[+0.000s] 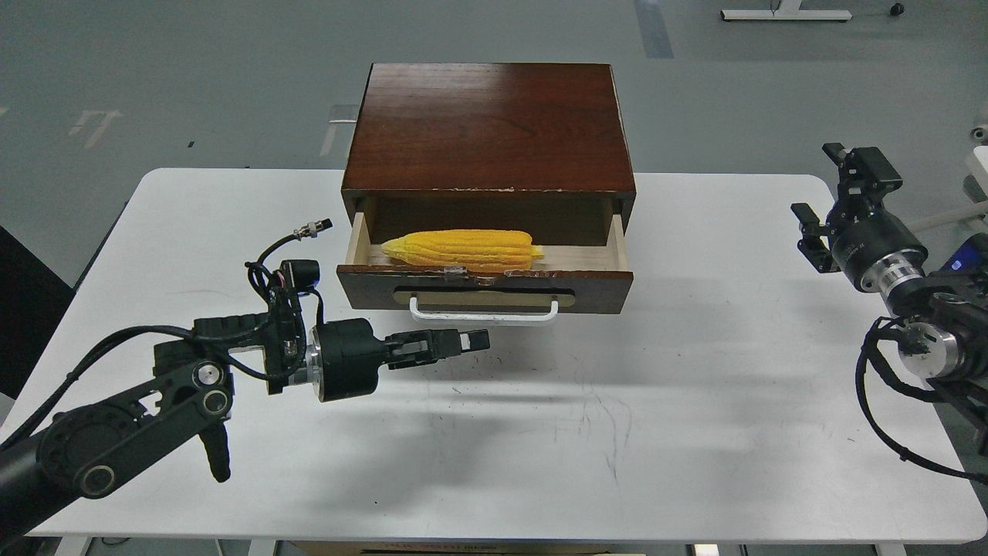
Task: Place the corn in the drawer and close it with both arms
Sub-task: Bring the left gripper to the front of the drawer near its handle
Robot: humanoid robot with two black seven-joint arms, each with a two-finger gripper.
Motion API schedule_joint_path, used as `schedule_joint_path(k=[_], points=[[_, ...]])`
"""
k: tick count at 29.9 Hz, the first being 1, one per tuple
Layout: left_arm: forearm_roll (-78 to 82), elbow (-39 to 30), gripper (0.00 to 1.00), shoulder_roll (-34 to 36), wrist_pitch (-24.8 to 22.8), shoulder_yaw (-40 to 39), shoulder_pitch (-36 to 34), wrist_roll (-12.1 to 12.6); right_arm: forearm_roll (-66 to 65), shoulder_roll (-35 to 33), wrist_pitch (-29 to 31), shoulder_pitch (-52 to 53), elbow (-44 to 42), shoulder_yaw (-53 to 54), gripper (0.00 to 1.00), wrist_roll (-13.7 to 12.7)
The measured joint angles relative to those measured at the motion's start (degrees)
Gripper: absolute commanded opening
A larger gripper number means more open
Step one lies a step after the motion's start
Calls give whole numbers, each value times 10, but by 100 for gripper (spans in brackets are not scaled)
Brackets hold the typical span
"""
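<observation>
Left gripper (472,340) sat just below the drawer's white bar handle (484,314), fingers drawn together and holding nothing, pointed sideways toward the table's right edge. Probably staged there so the closed tips could push the drawer front (485,289) shut; no contact was visible yet, though the view angle made that gap hard to judge. Corn cob (461,249) lay inside the drawer, lengthwise along the front board, tapered end toward the left wall, so placement looked done. Drawer (617,245) stood pulled partway out of the dark wooden cabinet (488,127), which sat at the far middle of the white table (695,371). Right gripper (837,197) hung by the table's far right corner, fingers spread wide, empty, well apart from the cabinet, likely parked clear of the drawer's path. Closing was the step left.
</observation>
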Motion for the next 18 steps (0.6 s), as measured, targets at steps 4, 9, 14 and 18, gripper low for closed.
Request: schedule_joint_path(k=[4,9,14,18], points=[[-2,10,0,-1,0,-2,-1,1,0,0,0,-1,0,0,99,0],[-9,16,0,-2,0,-3,-2,1,0,1,0,-4,0,0,99,0],[-23,29,0,-5,0,-3,-6,2,0,2,0,-8,0,0,99,0],[-27,48,0,-10,0,-8,-8,4,0,4,0,-13,1,0,99,0]])
